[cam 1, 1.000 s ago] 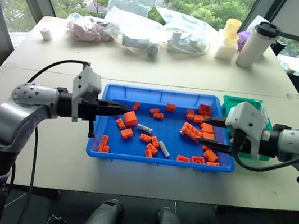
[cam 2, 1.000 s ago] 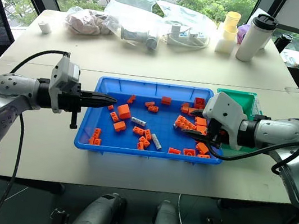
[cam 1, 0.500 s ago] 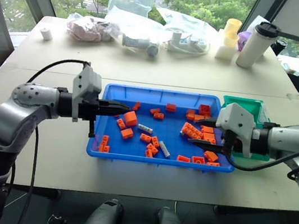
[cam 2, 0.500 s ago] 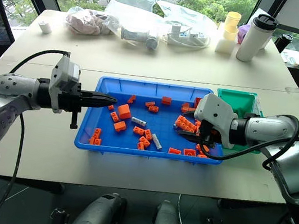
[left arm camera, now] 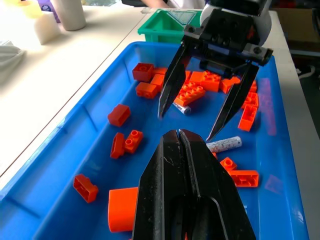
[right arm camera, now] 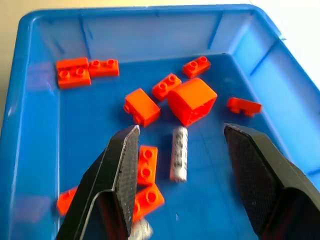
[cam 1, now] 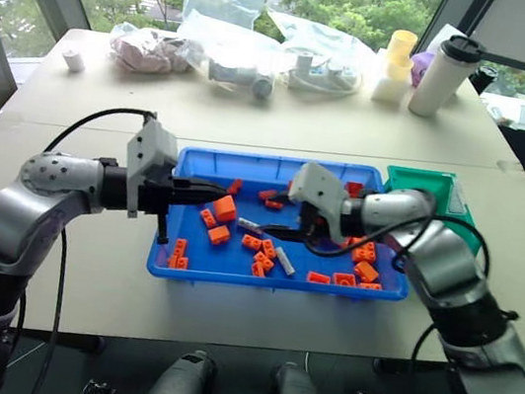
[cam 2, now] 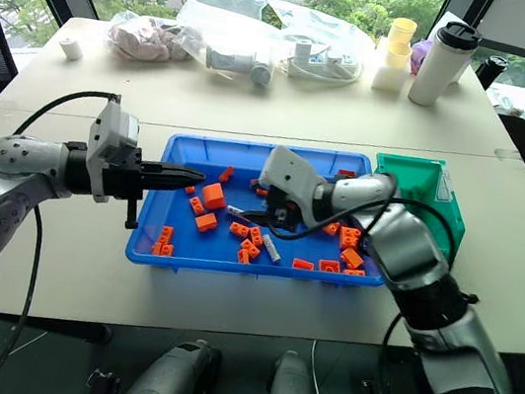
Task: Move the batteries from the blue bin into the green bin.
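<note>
Table (cam 1: 352, 136), blue bin (cam 1: 182, 266) holding batteries (cam 1: 253, 226)

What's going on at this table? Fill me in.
A humanoid robot is sorting over a wide blue plastic tray of orange toy bricks. Its right end effector hangs open above a slim silvery battery; a second battery lies nearby. The left end effector is shut, hovering over the tray. The small teal-green bin waits alongside.

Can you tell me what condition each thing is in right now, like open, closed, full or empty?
Right gripper: open, empty, above a battery.
Left gripper: shut, empty.
Three slim silvery-grey batteries: lying flat in the blue bin.
Wide shallow blue plastic bin: holds scattered orange bricks.
Small teal-green plastic bin: contents cannot be told.
</note>
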Motion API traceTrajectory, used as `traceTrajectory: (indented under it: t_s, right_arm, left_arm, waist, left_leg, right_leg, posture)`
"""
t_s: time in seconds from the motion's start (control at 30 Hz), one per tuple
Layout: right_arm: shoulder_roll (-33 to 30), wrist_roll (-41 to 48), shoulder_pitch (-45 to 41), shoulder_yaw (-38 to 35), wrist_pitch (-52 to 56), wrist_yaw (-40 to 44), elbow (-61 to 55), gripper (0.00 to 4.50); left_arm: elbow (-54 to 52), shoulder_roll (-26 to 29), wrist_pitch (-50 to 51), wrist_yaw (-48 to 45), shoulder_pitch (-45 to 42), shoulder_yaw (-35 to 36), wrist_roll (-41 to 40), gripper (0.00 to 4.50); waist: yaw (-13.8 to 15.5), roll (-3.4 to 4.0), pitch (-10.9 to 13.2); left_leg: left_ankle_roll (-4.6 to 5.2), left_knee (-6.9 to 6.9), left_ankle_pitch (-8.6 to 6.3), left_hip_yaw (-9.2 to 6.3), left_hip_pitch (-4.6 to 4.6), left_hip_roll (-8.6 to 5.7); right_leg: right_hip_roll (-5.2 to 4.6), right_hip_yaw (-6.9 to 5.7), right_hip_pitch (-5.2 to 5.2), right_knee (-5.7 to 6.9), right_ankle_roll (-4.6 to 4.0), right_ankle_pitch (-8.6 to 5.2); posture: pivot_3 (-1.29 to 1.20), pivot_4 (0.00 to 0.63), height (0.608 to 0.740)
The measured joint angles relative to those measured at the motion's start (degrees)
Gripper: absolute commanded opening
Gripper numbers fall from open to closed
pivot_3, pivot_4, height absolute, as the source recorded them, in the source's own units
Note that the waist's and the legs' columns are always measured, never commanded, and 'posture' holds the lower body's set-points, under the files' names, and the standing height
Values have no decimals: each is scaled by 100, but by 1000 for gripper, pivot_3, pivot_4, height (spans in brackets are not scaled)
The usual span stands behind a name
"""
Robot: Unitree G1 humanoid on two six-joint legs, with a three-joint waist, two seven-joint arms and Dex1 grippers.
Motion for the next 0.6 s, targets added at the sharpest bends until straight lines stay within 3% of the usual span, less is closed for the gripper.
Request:
traceTrajectory:
  t_s: [0.2, 0.47, 0.6]
  right_arm:
    - [545, -682, -198, 441, -474, -79, 1155, 2740]
    - [870, -1264, -312, 499, -639, -146, 1834, 2740]
    - [962, -1474, -327, 591, -641, -147, 1949, 1492]
  left_arm:
    - [-217, 28, 84, 145, 118, 117, -48, 0]
    - [-373, 26, 126, 278, 209, 147, -51, 0]
    - [-374, 24, 126, 346, 210, 147, -51, 0]
  waist:
    - [-25, -1, -1]
    - [-68, -1, -1]
    - [-67, -1, -1]
  left_leg:
    - [-11, 1, 6, -4, -3, -7]
    - [-15, -10, 8, -1, -3, -5]
    - [-16, -11, 9, 0, -3, -5]
  right_leg:
    - [4, -2, -2, 0, 0, 0]
    - [9, 4, -15, 7, 0, 0]
    - [10, 6, -16, 7, 0, 0]
  posture:
    - [0, 150, 740]
    - [0, 150, 740]
    - [0, 150, 740]
